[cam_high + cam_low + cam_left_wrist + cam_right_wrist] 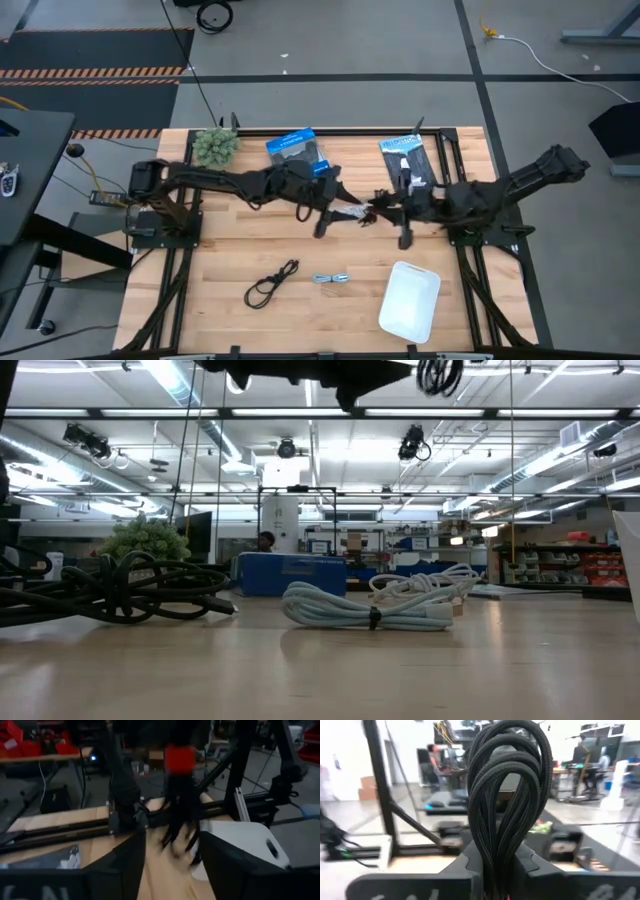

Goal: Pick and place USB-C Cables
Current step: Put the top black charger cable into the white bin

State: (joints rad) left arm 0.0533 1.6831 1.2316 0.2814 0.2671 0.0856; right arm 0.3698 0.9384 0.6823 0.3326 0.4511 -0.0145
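A black braided cable bundle [507,795] fills the right wrist view, and my right gripper [497,870] is shut on it. In the low view its coil [440,375] hangs high above the table. My left gripper [170,875] is open, close beside the right one over the table's middle [330,208]; it faces the blurred black cable with a red part [180,757]. The loose black cable [272,283], the short grey cable [331,279] and the white cable [425,582] lie flat on the wood. My right gripper pinches the black cable bundle between its two fingers, several strands at once, near one end of the coil [495,852]. The looped end [512,740] sticks out past the fingertips. The cable is lifted clear of the table.
A white tray [410,300] sits at the near right. The blue box [298,150] and the dark flat packet [407,160] lie at the far edge, with a green plant [215,145] at the far left. Bare wood shows along the near left. A person stands far back in the room [265,541].
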